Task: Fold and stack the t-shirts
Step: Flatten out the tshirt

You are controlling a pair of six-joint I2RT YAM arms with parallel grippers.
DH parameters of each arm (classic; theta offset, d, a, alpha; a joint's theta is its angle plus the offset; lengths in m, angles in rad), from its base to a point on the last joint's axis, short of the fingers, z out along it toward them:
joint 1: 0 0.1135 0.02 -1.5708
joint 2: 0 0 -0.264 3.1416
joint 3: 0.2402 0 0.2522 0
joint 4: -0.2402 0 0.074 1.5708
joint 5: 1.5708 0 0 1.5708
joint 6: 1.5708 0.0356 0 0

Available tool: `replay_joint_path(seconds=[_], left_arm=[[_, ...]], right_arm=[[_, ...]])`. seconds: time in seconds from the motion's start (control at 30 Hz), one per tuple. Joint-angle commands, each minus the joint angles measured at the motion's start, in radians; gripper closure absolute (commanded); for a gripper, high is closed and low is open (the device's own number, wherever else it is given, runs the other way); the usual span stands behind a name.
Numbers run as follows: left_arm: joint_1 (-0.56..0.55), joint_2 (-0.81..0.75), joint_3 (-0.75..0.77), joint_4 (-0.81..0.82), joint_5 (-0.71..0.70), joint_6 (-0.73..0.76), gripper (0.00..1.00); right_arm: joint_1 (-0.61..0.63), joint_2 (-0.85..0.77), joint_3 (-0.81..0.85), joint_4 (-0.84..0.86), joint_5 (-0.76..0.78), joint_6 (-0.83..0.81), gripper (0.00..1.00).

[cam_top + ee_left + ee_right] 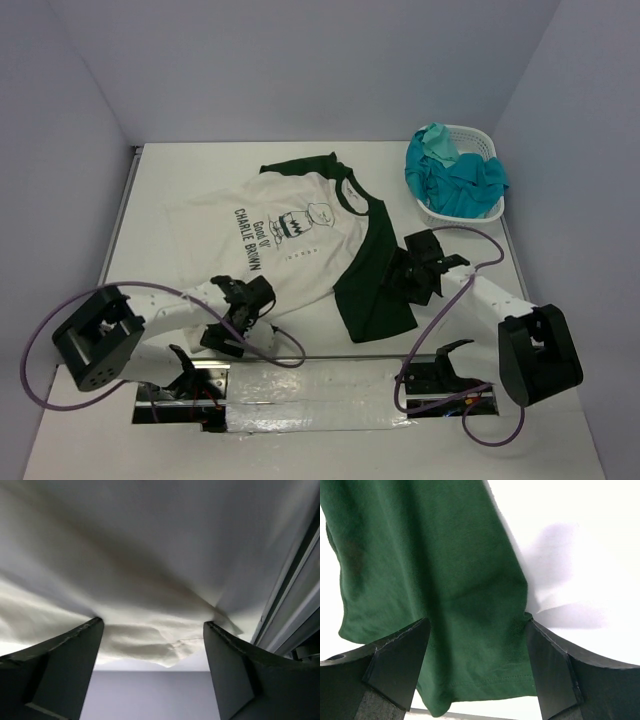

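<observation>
Nearest, the left gripper [245, 297] stands spread at the white tee's [285, 235] near hem corner, with cloth lying between its fingers [65, 655]. The right gripper [412, 268], also spread, hovers over the green sleeve [375, 285] that points toward the arms. The tee lies flat on the table [160, 190], its long axis running left to right, neck toward the far-right basket [482, 137] of teal tees [455, 178].

We see two arms, the left arm [165, 305] and the right arm [490, 298], with white tubes and black blocky joints. A purple cable [26, 370] loops out from each one. The left gripper [152, 622] and the right gripper [477, 622] have dark, matte, wedge-shaped fingers [55, 675]. Thin red wires [205, 408] show near the shiny base plate [300, 395].
</observation>
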Motion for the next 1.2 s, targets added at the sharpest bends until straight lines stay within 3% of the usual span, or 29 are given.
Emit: replay_joint_path(seconds=[0.0,0.13,0.23,0.27,0.37,0.5,0.63,0.8,0.9,1.03,1.13,1.17], left_arm=[[0.018,-0.029,-0.122,0.157,-0.031,0.053,0.08],[0.057,0.008,-0.072,0.144,0.052,0.048,0.37],[0.095,0.06,-0.027,0.142,0.07,-0.013,0.73],[0.098,0.071,-0.018,0.141,0.063,-0.065,0.98],[0.114,0.066,-0.016,0.151,0.032,-0.172,1.0],[0.141,-0.029,-0.052,0.18,-0.029,-0.237,1.0],[0.153,-0.124,-0.063,0.196,-0.089,-0.26,1.0],[0.215,-0.146,-0.032,0.17,-0.101,-0.257,1.0],[0.242,-0.17,-0.036,0.162,-0.101,-0.225,1.0],[0.281,-0.216,-0.018,0.139,-0.106,-0.194,1.0],[0.392,-0.273,0.011,0.098,-0.095,-0.142,1.0],[0.481,-0.291,0.007,0.098,-0.098,-0.11,1.0]], right_arm=[[0.009,-0.039,-0.033,-0.032,0.05,0.048,0.16],[0.014,-0.078,-0.077,0.055,0.02,0.076,0.28],[0.018,0.003,-0.087,0.092,-0.026,0.067,0.33],[0.021,0.023,-0.081,0.08,-0.013,0.068,0.31],[0.037,0.037,-0.062,-0.006,0.05,0.076,0.2],[0.159,-0.07,0.066,-0.263,0.22,0.117,0.14],[0.222,-0.101,0.143,-0.412,0.32,0.188,0.08],[0.215,-0.04,0.084,-0.332,0.264,0.203,0.04],[0.205,0.106,0.128,-0.334,0.272,0.205,0.0],[0.225,0.21,0.166,-0.331,0.282,0.19,0.06],[0.265,0.229,0.156,-0.293,0.197,0.219,0.09],[0.293,0.24,0.141,-0.258,0.169,0.231,0.1]])
